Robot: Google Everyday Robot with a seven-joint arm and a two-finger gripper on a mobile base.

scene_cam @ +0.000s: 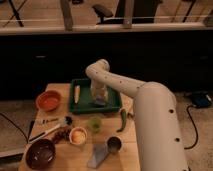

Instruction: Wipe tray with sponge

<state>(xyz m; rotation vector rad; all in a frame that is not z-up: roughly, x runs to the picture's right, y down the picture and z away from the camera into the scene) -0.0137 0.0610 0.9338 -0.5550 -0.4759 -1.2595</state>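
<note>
Nearest the camera sit a dark brown bowl (40, 153), a grey-blue oblong piece (98, 155) and a small metal cup (114, 144). Past them lie a green pepper (123, 120) and an orange bowl (49, 100). Farther back, the dark green tray (114, 106) holds a corn cob (77, 93) along its left rim. The gripper (99, 98) reaches down into the tray's middle; whether its fingers are apart or clamped cannot be told. The sponge (100, 102) appears as a small purplish-grey patch under it, on the tray floor. Wiping looks to be in progress, with the remaining amount unclear.
</note>
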